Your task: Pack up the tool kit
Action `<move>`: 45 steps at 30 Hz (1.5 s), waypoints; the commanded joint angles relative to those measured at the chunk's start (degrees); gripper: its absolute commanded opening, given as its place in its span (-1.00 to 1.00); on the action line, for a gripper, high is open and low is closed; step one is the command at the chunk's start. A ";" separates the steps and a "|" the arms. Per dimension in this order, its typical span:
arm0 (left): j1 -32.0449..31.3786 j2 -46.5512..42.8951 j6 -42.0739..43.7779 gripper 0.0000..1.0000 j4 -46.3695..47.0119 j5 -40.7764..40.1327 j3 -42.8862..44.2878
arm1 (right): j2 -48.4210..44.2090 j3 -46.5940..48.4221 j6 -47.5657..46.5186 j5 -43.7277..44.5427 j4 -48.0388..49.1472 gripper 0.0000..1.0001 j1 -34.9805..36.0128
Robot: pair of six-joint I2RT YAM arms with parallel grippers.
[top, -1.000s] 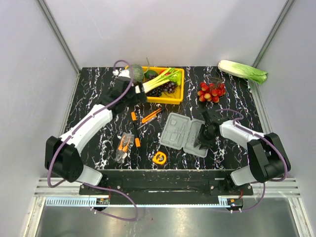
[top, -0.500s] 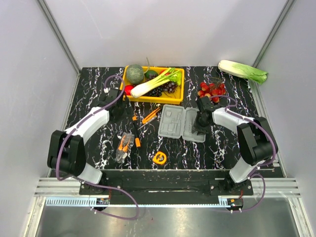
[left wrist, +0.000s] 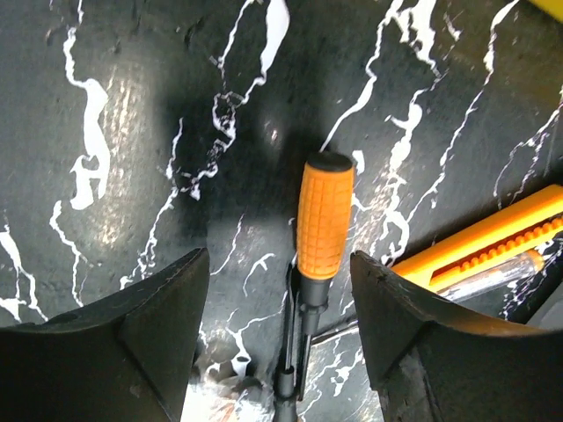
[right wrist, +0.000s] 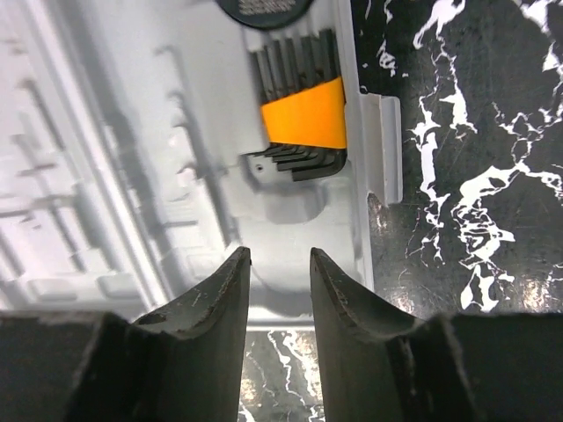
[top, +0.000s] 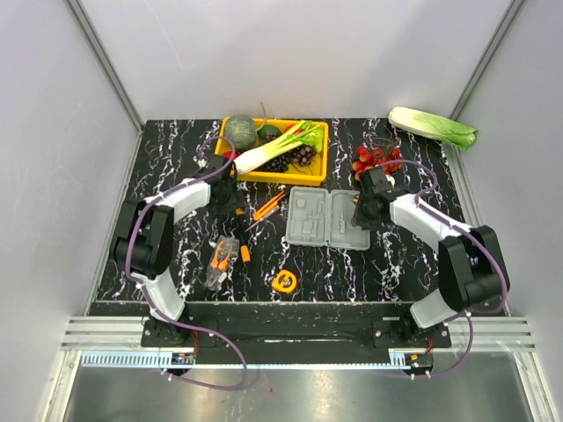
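The tool kit's grey case (top: 327, 220) lies open in the middle of the table, and a set of hex keys in an orange holder (right wrist: 303, 114) sits in it. My right gripper (top: 362, 211) (right wrist: 279, 281) is at the case's right half, jaws a little apart above its rim (right wrist: 290, 323), with nothing pinched between them. My left gripper (top: 230, 204) (left wrist: 280, 290) is open and straddles the orange-handled screwdriver (left wrist: 324, 215) (top: 241, 230) without touching it. An orange knife (top: 270, 205) (left wrist: 493, 246), pliers (top: 222, 258) and a yellow tape measure (top: 283, 281) lie loose on the table.
A yellow tray (top: 320, 167) of vegetables stands at the back, just behind the case. Red fruits (top: 376, 161) lie right of it and a cabbage (top: 433, 127) sits in the far right corner.
The case slid away from the front edge toward the tray and turned square, along with my right gripper. My left arm swung from the tray to the screwdriver, its jaws narrowing.
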 commanded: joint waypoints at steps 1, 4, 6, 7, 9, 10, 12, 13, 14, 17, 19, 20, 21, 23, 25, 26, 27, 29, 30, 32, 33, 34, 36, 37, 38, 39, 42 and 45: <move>0.08 1.71 0.15 0.36 3.65 -0.39 4.23 | -6.84 0.52 -2.19 -0.72 1.01 -0.20 -0.11; 0.08 3.11 1.03 0.30 3.56 -0.92 5.03 | -9.04 0.61 -2.45 -2.21 0.84 -0.17 -0.11; 0.08 3.90 1.38 0.23 3.65 -0.92 5.55 | -10.01 0.61 -2.36 -3.71 0.75 -0.17 -0.11; -0.01 4.26 1.56 0.19 3.65 -0.92 5.56 | -10.54 0.61 -2.36 -4.50 0.84 -0.17 -0.11; -0.01 4.87 2.00 0.09 3.56 -0.92 5.73 | -11.33 0.52 -1.93 -5.64 0.75 -0.16 -0.11; -0.01 5.14 2.00 0.05 3.47 -0.74 5.73 | -11.68 0.52 -1.75 -5.74 0.75 -0.16 -0.11; -0.01 5.75 2.26 -0.04 3.30 -0.48 5.73 | -12.30 0.61 -1.49 -7.13 0.57 -0.15 -0.11; -0.01 6.02 2.26 -0.12 3.30 -0.30 5.99 | -12.48 0.61 -1.48 -7.40 0.57 -0.15 -0.11; -0.01 6.28 2.35 -0.19 3.04 -0.21 6.08 | -12.74 0.70 -1.40 -7.58 0.40 -0.14 -0.11; -0.10 6.20 2.52 -0.45 2.42 -0.48 6.44 | -13.18 1.31 -1.48 -7.93 0.13 -0.14 -0.02; -0.01 5.58 2.87 -0.63 1.37 -0.83 7.14 | -13.36 1.58 -1.57 -8.28 -0.22 -0.13 -0.02; -0.10 5.06 2.96 -0.73 0.76 -1.09 7.66 | -13.53 1.75 -1.57 -8.63 -0.31 -0.11 -0.10; -0.01 4.36 3.14 -0.83 -0.03 -1.27 8.01 | -13.53 1.93 -1.57 -9.07 -0.31 -0.11 -0.11; -0.01 2.16 3.66 -1.00 -1.62 -1.27 8.72 | -13.71 2.10 -1.92 -10.47 -0.31 -0.10 -0.11; -0.01 -0.73 4.02 -1.00 -2.76 -1.09 8.64 | -14.06 2.19 -2.10 -12.14 0.04 -0.04 -0.11; -0.10 -2.32 4.28 -1.00 -3.03 -0.83 8.46 | -14.41 1.93 -2.10 -12.59 0.39 0.01 -0.11; -0.01 -4.07 4.54 -1.00 -3.47 -0.13 8.46 | -14.76 1.67 -2.19 -14.16 1.18 0.07 -0.11; -0.10 -7.50 4.98 -1.00 -3.91 1.53 8.37 | -15.64 0.70 -2.80 -17.67 3.98 0.21 -0.11; -0.18 -9.17 5.33 -1.00 -3.91 3.02 8.46 | -16.16 0.18 -2.98 -19.69 5.65 0.28 -0.11; -0.36 -12.07 5.78 -1.00 -3.91 4.88 8.55 | -16.78 -0.44 -3.15 -23.47 8.29 0.38 -0.10; -0.54 -13.39 6.21 -1.00 -3.91 7.93 8.81 | -16.87 -0.53 -3.15 -25.23 9.44 0.43 -0.11; -0.71 -14.45 6.30 -1.00 -3.91 9.70 9.16 | -16.96 -0.53 -3.24 -27.16 10.41 0.48 -0.02; -1.24 -16.21 6.30 -1.00 -3.39 14.35 9.42 | -17.05 -0.44 -3.33 -31.90 13.30 0.53 0.07; -1.68 -17.00 6.39 -1.00 -2.77 16.38 9.69 | -17.14 -0.53 -3.16 -33.84 15.32 0.57 0.07; -2.20 -17.70 6.39 -1.00 -2.24 17.62 9.78 | -17.40 -0.62 -2.72 -35.86 17.51 0.59 0.33; -2.55 -18.23 6.04 -1.00 -1.89 18.85 9.95 | -17.49 -0.62 -2.11 -37.27 19.19 0.62 0.68; -3.87 -19.55 5.17 -1.00 0.48 23.94 10.30 | -16.96 0.17 -0.70 -40.88 23.85 0.67 2.61; -5.80 -20.52 5.16 -1.00 3.99 30.01 10.74 | -15.74 1.49 0.53 -42.47 27.28 0.69 6.21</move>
